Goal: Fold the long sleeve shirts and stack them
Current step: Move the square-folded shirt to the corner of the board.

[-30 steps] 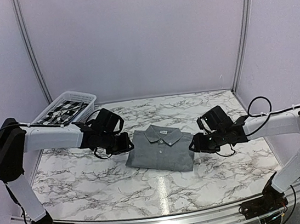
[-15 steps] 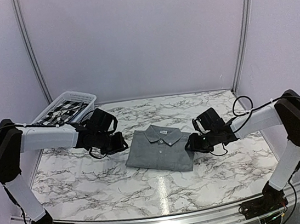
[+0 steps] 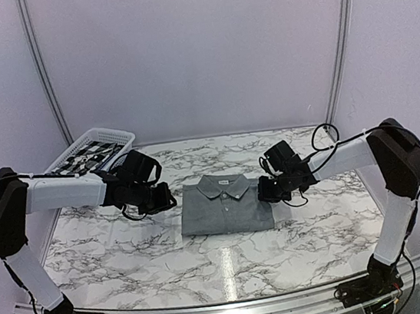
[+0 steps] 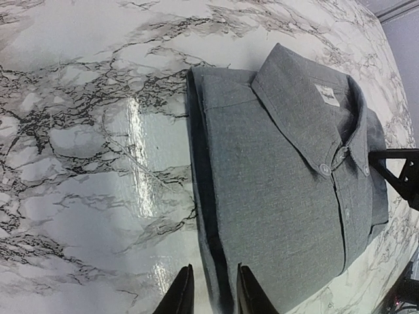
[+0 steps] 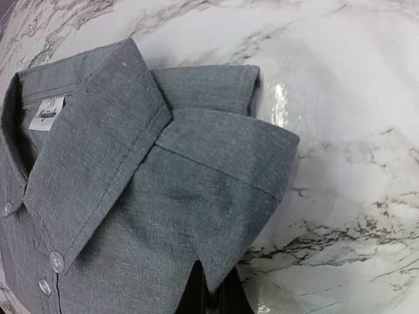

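Top external view: at the far left of the marble tabletop (image 3: 130, 253) stands a white basket (image 3: 120, 135) with a black-and-white checked cloth (image 3: 86, 156) lying in it. Just in front of the basket, the left arm reaches in toward the middle. The left gripper (image 3: 168, 200) sits low over the tabletop, near the left edge of the grey shirt (image 3: 224, 208) but apart from it. In the left wrist view its jaws stand narrowly apart, pointing at the shirt's folded left edge and holding nothing.

The 1 grey shirt lies flat in the middle of the tabletop, folded into a neat rectangle. It is buttoned up, with the collar (image 3: 225, 187) toward the far side and a small white label (image 4: 326, 95) inside the collar.

On the right, the right gripper (image 3: 265, 191) is against the shirt's right edge, up near the shoulder. In the right wrist view its jaws are closed together at the bottom of the picture. A corner of the folded shoulder layer comes down right to them, and 2 stacked layers of cloth show beside the collar. Some cloth is pinched between the jaws.
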